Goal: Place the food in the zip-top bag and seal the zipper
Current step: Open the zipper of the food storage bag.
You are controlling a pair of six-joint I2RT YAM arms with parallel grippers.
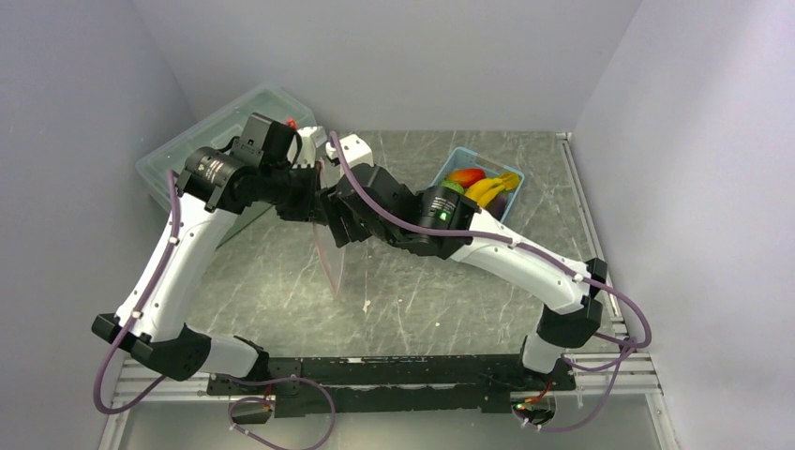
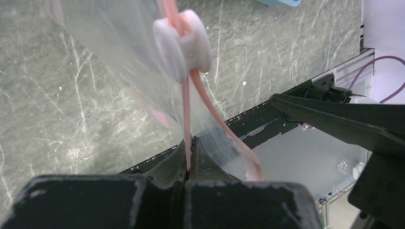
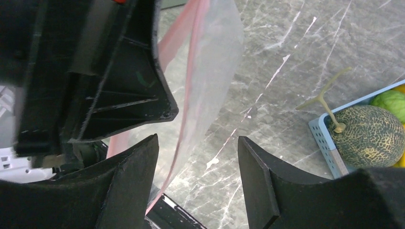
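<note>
left gripper [image 2: 189,144] clenched on zipper [image 2: 185,105], right gripper [image 3: 198,145] released beside bag [image 3: 212,62], food [image 3: 370,136] in basket [image 3: 319,133]

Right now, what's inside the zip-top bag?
Nothing shows through the clear zip-top bag; the food sits in the basket. The arms cover the bag's upper part in the top view.

Zip-top bag [image 1: 331,258]: upright at mid-table [image 1: 281,295]
Basket [image 1: 487,156]: behind the bag, to its right
Food [image 1: 480,185]: in the basket
Lidded box [image 1: 192,141]: behind the bag, to its left

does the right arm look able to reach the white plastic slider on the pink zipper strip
Probably yes: the right tool is open and empty, and the white plastic slider sits bare, nothing covering it.
</note>
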